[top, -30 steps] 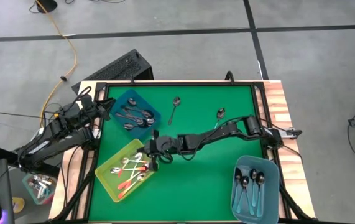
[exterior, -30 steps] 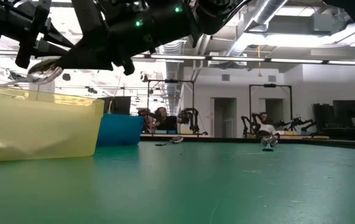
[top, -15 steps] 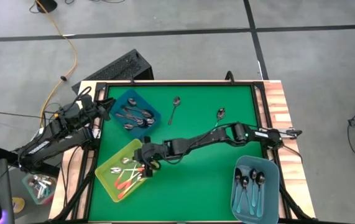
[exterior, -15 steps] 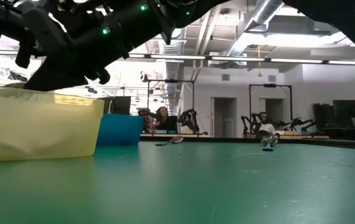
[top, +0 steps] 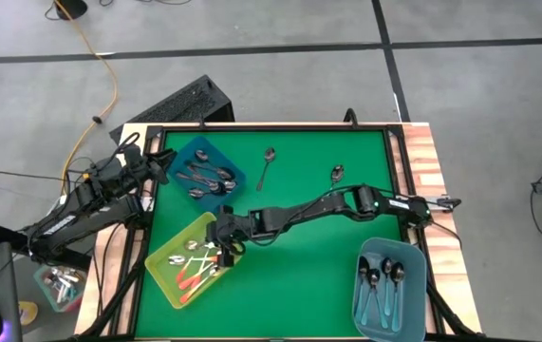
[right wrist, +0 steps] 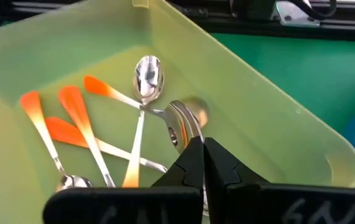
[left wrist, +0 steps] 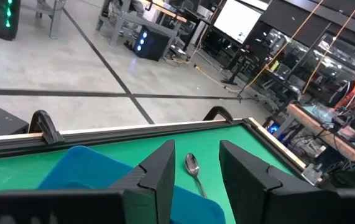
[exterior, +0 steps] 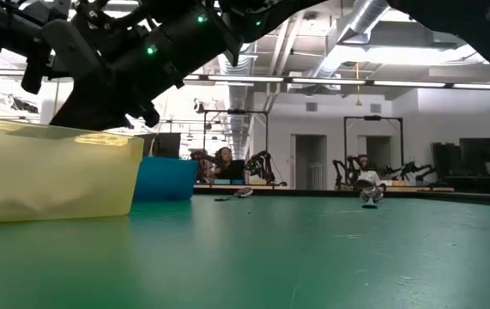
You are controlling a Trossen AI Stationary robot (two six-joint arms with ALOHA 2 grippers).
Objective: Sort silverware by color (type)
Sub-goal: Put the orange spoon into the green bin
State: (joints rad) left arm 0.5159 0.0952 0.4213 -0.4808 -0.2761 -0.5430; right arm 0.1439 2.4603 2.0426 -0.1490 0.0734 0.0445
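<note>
My right gripper (top: 221, 249) reaches across the table into the yellow bin (top: 168, 275) and is shut on a silver spoon (right wrist: 185, 121), whose bowl shows just past the fingertips (right wrist: 203, 163). Its handle is hidden by the fingers. Several silver spoons with orange-red handles (right wrist: 84, 121) lie on the bin's floor. My left gripper (top: 157, 169) is open and empty over the left edge of the blue bin (top: 206, 171), which holds dark grey spoons. Two spoons lie flat on the green mat, one (top: 268, 163) beside the blue bin and one (top: 336, 173) farther right. My right gripper pinches the spoon between its two fingers at the neck just behind the bowl (right wrist: 193, 138). The fingers slant down from the table's right side and lie along the spoon. The bowl points ahead of the fingertips, low inside the yellow bin; whether it touches the spoons below, I cannot tell.
A light-blue bin (top: 413, 302) with teal-handled spoons stands at the near right corner. The yellow bin's wall (exterior: 56, 176) stands high at the low view's left. The mat (top: 299, 275) is bare between the bins. Wooden rails edge the table.
My right gripper has gone toward the table's left and near edges and down, from above the yellow bin to inside it. The spoon it carries, first seen above the bin's wall in the low view, is now hidden behind that wall.
</note>
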